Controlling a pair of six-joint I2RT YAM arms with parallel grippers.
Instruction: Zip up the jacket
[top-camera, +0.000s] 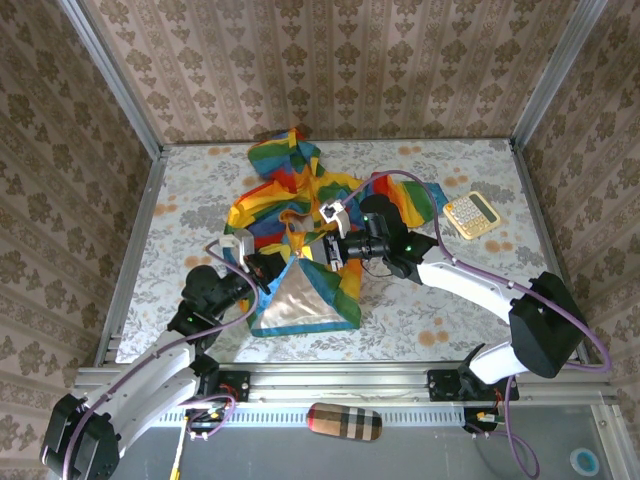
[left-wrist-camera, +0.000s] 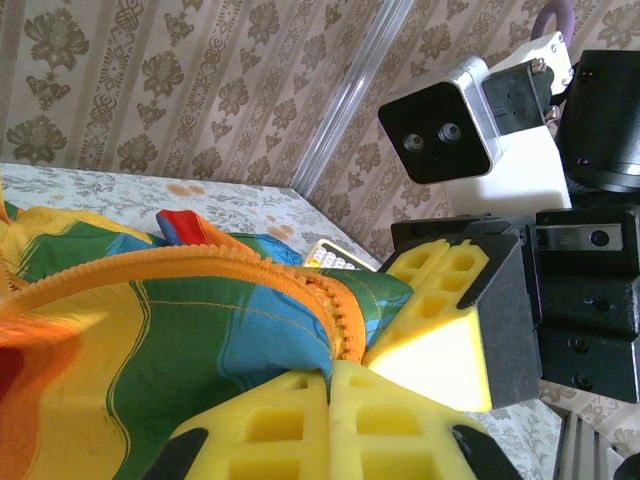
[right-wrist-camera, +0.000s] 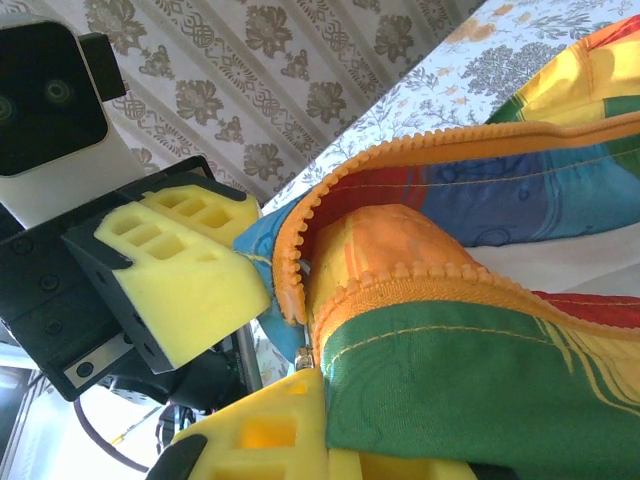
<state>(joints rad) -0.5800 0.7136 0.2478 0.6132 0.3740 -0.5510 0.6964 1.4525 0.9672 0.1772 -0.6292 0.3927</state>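
The rainbow-striped jacket (top-camera: 300, 195) lies crumpled mid-table, with its pale beige lining (top-camera: 300, 300) turned up at the near end. Both grippers meet at the bottom of the orange zipper (left-wrist-camera: 250, 262). My left gripper (top-camera: 268, 268) is shut on the jacket's blue and green edge right beside the zipper teeth, seen up close as the left gripper (left-wrist-camera: 333, 372). My right gripper (top-camera: 325, 248) faces it from the right. The right gripper (right-wrist-camera: 330, 425) is shut on the green-striped edge just below the other zipper row (right-wrist-camera: 470, 280), whose small metal end (right-wrist-camera: 302, 356) pokes out at its fingertip.
A yellow calculator (top-camera: 471, 213) lies at the right, beside the jacket, and is glimpsed as the calculator (left-wrist-camera: 325, 255). A plaid case (top-camera: 343, 421) rests on the frame below the table's near edge. Patterned walls and metal rails enclose the table.
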